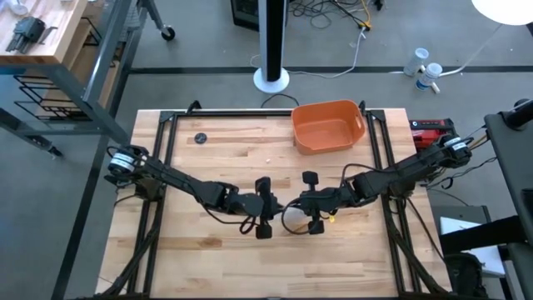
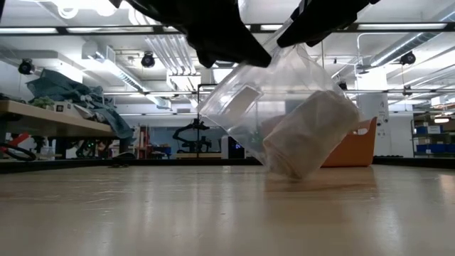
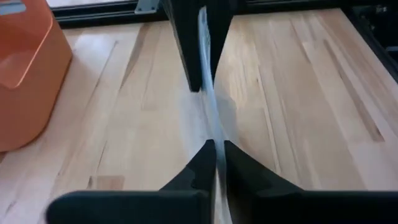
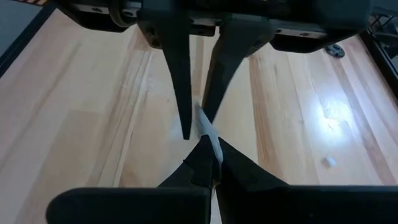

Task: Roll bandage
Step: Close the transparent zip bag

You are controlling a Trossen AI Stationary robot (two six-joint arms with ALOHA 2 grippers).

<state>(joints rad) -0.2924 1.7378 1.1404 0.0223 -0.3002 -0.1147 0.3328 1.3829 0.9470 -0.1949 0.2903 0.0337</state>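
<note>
Clear plastic wrapper [image 2: 266, 107] hangs between both grippers, each pinched shut on its top edge. Left gripper [image 3: 216, 152] faces right gripper [image 4: 211, 152] closely. Off-white gauze bandage roll [image 2: 309, 135] sits inside, directly below both, just above the wooden table [image 2: 213, 213].

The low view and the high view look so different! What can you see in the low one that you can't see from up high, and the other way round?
Only the low view plainly shows the clear plastic wrapper hanging above the table with the rolled bandage inside it.

Only the high view shows both whole arms meeting mid-table, the left hand facing the right hand.

Both show the wooden table and the orange tub at its far side.
</note>
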